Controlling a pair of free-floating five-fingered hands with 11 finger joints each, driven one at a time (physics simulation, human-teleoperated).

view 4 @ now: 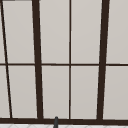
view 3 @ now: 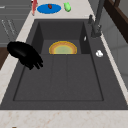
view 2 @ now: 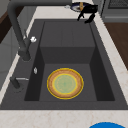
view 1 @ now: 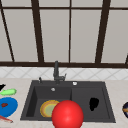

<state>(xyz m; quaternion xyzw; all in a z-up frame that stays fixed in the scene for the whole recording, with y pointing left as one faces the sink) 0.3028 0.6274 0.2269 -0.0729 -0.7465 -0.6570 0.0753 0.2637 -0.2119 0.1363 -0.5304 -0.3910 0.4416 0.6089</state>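
Here, we are watching the right hand (view 1: 93, 103) hovering over the shallow right half of the dark sink (view 1: 67, 83), towards its front edge. In the right side view the right hand (view 3: 23, 53) is hanging palm-down with fingers loose and slightly spread, gripping nothing and touching nothing. At the far left edge of the counter (view 1: 117, 92) a black shape is poking in. We are taking it for the left hand (view 1: 2, 87), but we cannot tell how it is set.

The thing nearest the right hand is a dark bowl (view 1: 125, 109) with a yellowish band, sitting on the counter just off the sink's right edge. In the left side view the hand (view 2: 87, 10) overlaps the bowl (view 2: 78, 6), covering part of it.

We are judging the bowl to be stiff, light to middling in weight, glossy and so likely slippery, and breakable if dropped. The rim looks like the sound place to take hold, thumb inside and fingers outside.

Around it:
- A yellow-rimmed plate (view 1: 47, 108) is lying flat on the floor of the deep left basin.
- A red ball (view 1: 67, 115) shows in front of the sink in the front view only.
- The faucet (view 1: 56, 71) is standing at the back edge.
- A blue plate (view 1: 8, 106) and a green vegetable (view 1: 8, 92) are resting on the left counter.
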